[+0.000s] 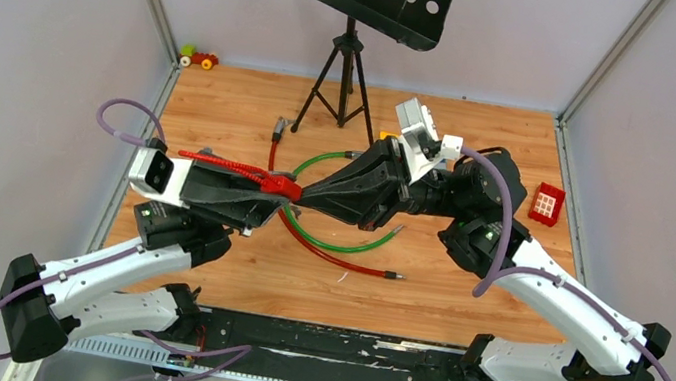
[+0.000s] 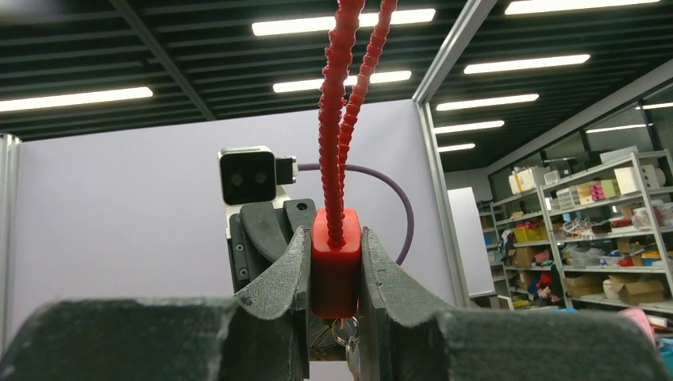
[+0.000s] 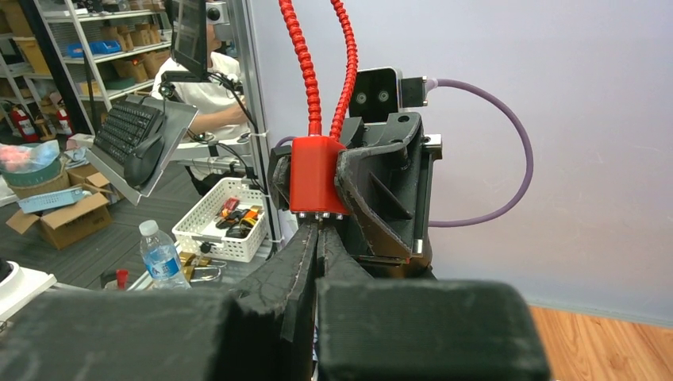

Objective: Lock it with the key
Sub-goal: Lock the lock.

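Note:
The small red padlock [image 2: 336,270] sits upright between my left fingers [image 2: 278,274], and my left gripper [image 2: 336,238] is shut on it. Its red ribbed cable [image 2: 332,119] rises from its top. A key ring with the tiny silvery key [image 2: 352,357] hangs under the lock. In the top view the left gripper [image 1: 286,188] and right gripper [image 1: 305,196] meet tip to tip at the padlock [image 1: 282,185] above the table. My right gripper [image 3: 319,230] is shut just under the padlock [image 3: 317,178]. Whether the key is pinched between its fingers does not show.
A green cable [image 1: 345,248] and a thin red cable [image 1: 348,266] curl on the wooden table below the grippers. A black tripod stand [image 1: 340,80] rises at the back middle. A red block [image 1: 545,202] lies at the right, a small toy [image 1: 198,57] in the back left corner.

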`<state>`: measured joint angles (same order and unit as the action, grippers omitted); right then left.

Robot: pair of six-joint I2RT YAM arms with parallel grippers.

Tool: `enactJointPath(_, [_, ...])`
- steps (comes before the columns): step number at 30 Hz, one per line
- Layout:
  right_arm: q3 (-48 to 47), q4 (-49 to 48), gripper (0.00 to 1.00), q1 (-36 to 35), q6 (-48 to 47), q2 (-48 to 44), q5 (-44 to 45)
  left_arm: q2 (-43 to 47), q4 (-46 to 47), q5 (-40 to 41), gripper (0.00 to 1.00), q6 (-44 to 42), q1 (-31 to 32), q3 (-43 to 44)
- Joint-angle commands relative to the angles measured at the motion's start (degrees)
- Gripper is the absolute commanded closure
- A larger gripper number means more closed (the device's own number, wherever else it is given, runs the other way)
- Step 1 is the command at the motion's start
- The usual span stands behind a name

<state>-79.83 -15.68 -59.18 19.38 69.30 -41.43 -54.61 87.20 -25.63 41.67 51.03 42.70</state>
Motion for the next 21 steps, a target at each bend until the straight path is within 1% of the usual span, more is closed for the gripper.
enactJointPath(1, [-2.0,4.6,1.00,-0.6,-3.0,-0.3,2.3,0.0,4.8,0.9,1.00,-0.5,0.2,1.8])
enactJointPath(3, [-3.0,7.7,1.00,-0.7,-5.4,-0.2,4.7,0.0,4.8,1.1,1.00,-0.5,0.2,1.7])
enactJointPath(6, [-3.9,9.7,1.00,-0.8,-6.4,0.0,4.9,-0.1,4.8,1.2,1.00,-0.5,0.2,1.6])
enactJointPath(7, [-3.9,9.6,0.92,-0.8,-6.4,0.0,4.6,0.0,4.8,1.1,1.00,-0.5,0.2,1.7])
enactJointPath(8, [-3.6,9.3,0.82,-0.7,-6.4,-0.1,4.2,0.0,4.8,1.1,1.00,-0.5,0.2,1.8])
enactJointPath(9, [-3.3,8.7,0.75,-0.8,-6.2,-0.2,3.8,0.0,4.8,1.0,1.00,-0.5,0.2,1.9])
enactJointPath(11, [-2.5,7.4,0.64,-0.8,-5.8,-0.3,3.0,0.0,4.9,0.9,1.00,-0.4,0.2,2.1])
enactJointPath(12, [-2.3,6.9,0.62,-0.8,-5.6,-0.3,2.5,-0.1,4.8,0.8,1.00,-0.4,0.2,2.1])
enactJointPath(14, [-2.2,6.6,0.60,-0.8,-5.4,-0.2,2.0,-0.1,4.8,0.7,1.00,-0.3,0.2,2.0])
enactJointPath(17, [-2.6,6.6,0.61,-0.8,-5.1,0.3,1.7,0.0,4.8,0.8,1.00,-0.2,0.2,2.0])
enactJointPath(18, [-2.7,6.6,0.65,-0.8,-5.0,0.4,1.5,0.0,4.8,0.8,1.00,-0.3,0.2,2.0])
enactJointPath(20, [-2.8,6.4,0.75,-0.8,-5.0,0.6,1.2,-0.1,4.8,0.8,1.00,-0.3,0.2,2.0])
enactJointPath(21, [-2.9,6.4,0.79,-0.8,-4.9,0.7,1.2,0.0,4.8,0.8,1.00,-0.3,0.2,2.0])
